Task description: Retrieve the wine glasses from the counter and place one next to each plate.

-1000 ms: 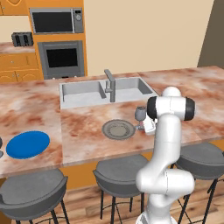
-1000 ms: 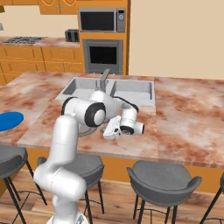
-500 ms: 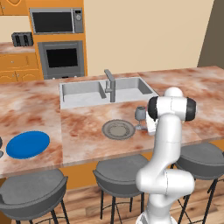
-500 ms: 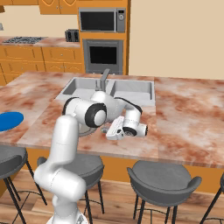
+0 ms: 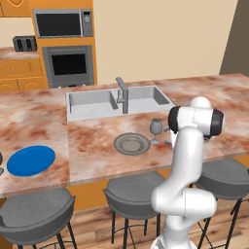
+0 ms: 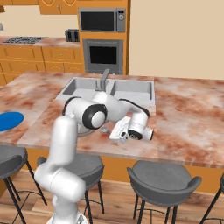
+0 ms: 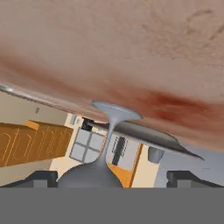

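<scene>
Standing just right of the grey plate at the middle of the left base view, a wine glass is resting upright on the counter, its foot on the marbled stone beside the plate's rim. In the hand view, which is rolled over so that the counter is filling the top of the frame, the same glass is hanging foot-up at lower centre, its bowl sitting between the two dark fingertips at the bottom edge. The gripper is spread wide, its jaws standing apart on either side of the bowl without pressing it, so the glass is looking released rather than held. The stem's long axis is running straight up from the counter, crosswise to the direction the hand is facing, and the glass is lying directly ahead of the gripper and very close. In the right base view the gripper is lying low and level over the counter. The blue plate is sitting far off at the left edge of the left base view, with a glass partly visible beside it.
</scene>
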{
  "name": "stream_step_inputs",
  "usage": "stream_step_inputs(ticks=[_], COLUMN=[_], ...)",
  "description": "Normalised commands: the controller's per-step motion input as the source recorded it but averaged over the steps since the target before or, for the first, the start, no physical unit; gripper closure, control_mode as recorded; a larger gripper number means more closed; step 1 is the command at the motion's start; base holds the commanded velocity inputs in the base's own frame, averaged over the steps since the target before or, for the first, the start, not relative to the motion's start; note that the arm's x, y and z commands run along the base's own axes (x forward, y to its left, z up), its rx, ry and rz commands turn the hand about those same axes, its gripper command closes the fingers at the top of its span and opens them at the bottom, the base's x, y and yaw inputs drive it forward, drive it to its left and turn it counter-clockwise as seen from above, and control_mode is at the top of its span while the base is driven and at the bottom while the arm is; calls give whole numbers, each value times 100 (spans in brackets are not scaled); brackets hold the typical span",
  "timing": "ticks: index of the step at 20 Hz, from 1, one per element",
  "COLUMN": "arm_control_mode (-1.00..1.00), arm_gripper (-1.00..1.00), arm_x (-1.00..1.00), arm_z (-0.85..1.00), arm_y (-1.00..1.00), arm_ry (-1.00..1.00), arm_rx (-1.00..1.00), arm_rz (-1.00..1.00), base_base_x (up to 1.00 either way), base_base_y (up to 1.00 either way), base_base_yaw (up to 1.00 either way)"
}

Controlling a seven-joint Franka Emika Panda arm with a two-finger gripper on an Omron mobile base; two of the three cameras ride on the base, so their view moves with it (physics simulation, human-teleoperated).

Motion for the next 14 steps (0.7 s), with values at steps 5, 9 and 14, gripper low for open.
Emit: stream_step_inputs(ticks=[5, 9, 14], arm_control_mode=[-100, -100, -100], arm_gripper=[-100, -100, -100], arm_x=[-67, -69, -70], arm_z=[58, 78, 82], arm_y=[-7, 0, 9], arm_ry=[-27, -23, -28], arm_rx=[3, 0, 0], arm_rz=[0, 0, 0], base_base_x=[0, 0, 0], base_base_y=[0, 0, 0], base_base_yaw=[0, 0, 0])
